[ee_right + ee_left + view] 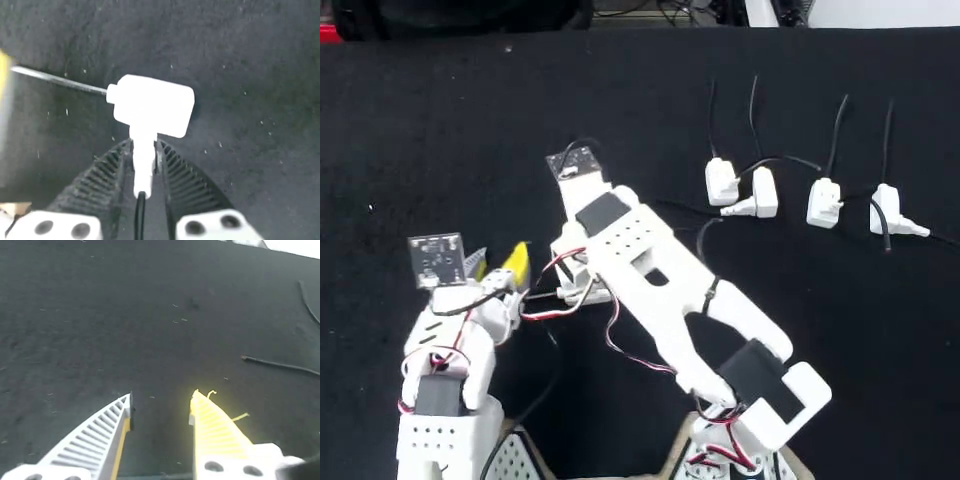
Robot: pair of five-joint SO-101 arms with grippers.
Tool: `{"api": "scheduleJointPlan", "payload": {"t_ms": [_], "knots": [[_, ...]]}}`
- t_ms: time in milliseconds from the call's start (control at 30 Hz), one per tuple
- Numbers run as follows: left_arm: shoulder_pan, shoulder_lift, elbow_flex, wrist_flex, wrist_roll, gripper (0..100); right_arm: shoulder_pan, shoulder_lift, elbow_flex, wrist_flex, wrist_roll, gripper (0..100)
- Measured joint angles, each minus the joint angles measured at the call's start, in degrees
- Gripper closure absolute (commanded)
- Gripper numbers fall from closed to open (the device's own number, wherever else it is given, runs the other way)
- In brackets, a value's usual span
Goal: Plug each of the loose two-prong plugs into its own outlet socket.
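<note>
My right gripper [144, 150] is shut on a slim white plug [143, 165] with a black cable at its tail. The plug's front end meets a white socket block [152, 105] lying on the black cloth. A thin pale grey cable [60, 80] leaves the block's side. In the high view the right arm [640, 260] stretches over the table's middle and covers this spot. My left gripper [160, 402] hangs open over bare cloth, one finger white, one yellow. It stands just left of the right arm, its yellow finger [514, 263] showing.
Several white socket blocks with plugs and black cables lie in a row at the far right, from one block [720, 180] to another [890, 212]. A loose black cable [280, 365] crosses the cloth ahead of the left gripper. The table's far edge [640, 25] runs along the back.
</note>
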Motion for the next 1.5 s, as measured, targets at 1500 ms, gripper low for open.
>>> {"api": "scheduleJointPlan", "payload": {"t_ms": [1500], "knots": [[-6.7, 0.0, 0.0, 0.0, 0.0, 80, 0.7, -3.7, 5.9, -5.6, 0.0, 98.7]]}}
